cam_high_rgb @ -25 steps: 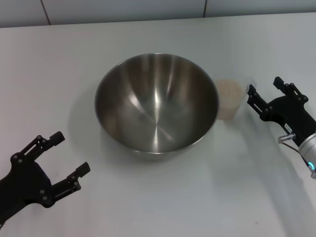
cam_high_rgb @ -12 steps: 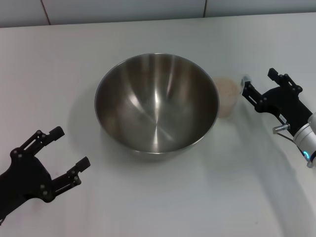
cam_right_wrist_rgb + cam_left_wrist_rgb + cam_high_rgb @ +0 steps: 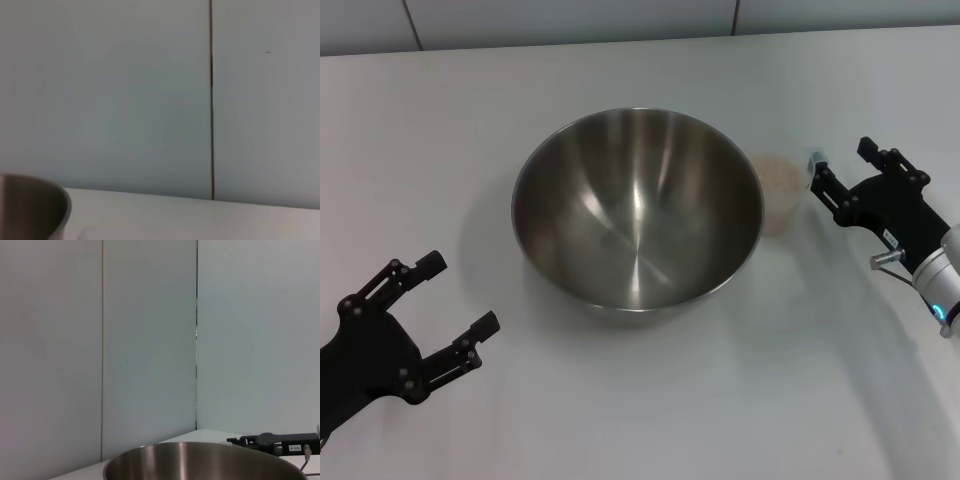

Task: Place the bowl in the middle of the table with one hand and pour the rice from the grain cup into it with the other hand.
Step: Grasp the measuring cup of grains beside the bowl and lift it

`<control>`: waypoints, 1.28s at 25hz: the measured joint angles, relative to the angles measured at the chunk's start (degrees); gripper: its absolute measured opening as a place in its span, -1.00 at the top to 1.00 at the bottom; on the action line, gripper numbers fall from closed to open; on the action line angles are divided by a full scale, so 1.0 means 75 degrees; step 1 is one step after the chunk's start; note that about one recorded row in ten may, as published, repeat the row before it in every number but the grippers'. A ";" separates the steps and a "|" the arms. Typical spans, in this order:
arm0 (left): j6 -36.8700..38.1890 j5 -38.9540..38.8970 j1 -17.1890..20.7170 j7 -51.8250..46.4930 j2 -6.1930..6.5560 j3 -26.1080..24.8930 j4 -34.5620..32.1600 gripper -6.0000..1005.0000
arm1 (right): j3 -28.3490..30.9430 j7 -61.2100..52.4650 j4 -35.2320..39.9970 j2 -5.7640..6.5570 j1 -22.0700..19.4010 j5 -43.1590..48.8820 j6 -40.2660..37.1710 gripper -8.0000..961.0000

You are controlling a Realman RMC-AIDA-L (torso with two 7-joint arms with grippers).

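Observation:
The steel bowl stands upright in the middle of the white table; its rim also shows in the left wrist view and the right wrist view. The grain cup, full of pale rice, stands just right of the bowl. My right gripper is open, its fingertips close to the cup's right side; contact cannot be judged. My left gripper is open and empty at the front left, apart from the bowl.
A grey wall with vertical panel seams runs behind the table's far edge. The right arm's black link shows beyond the bowl in the left wrist view.
My right gripper has moved left and slightly back, closing in on the cup. My left gripper has barely moved. The bowl has not moved; the cup has shifted slightly left and back.

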State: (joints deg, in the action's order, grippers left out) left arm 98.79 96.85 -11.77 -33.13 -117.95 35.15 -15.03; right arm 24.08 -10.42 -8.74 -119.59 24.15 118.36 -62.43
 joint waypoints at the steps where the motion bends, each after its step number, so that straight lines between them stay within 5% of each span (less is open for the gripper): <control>1: 0.0000 0.0000 0.0000 0.0000 0.0000 0.0000 0.0000 -0.73 | 0.0000 0.0000 0.0000 0.0000 0.0000 0.0000 0.0000 -0.44; 13: 0.0028 0.0001 0.0001 0.0000 0.0000 -0.0049 0.0012 -0.73 | -0.0086 0.0149 -0.0042 -0.0009 0.0095 0.0073 0.0025 0.04; 23: 0.0047 0.0000 0.0027 0.0000 0.0000 -0.0070 0.0024 -0.73 | -0.0106 0.0171 -0.0126 -0.0017 0.0096 0.0109 0.0036 0.91; 32: 0.0047 0.0001 0.0048 0.0000 -0.0010 -0.0071 0.0024 -0.73 | -0.0064 0.0229 -0.0153 -0.0015 0.0031 0.0108 -0.0015 0.95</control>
State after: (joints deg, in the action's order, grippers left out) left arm 99.15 96.85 -11.41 -33.13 -118.03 34.62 -14.85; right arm 23.60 -8.70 -9.89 -119.71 24.39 119.17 -62.54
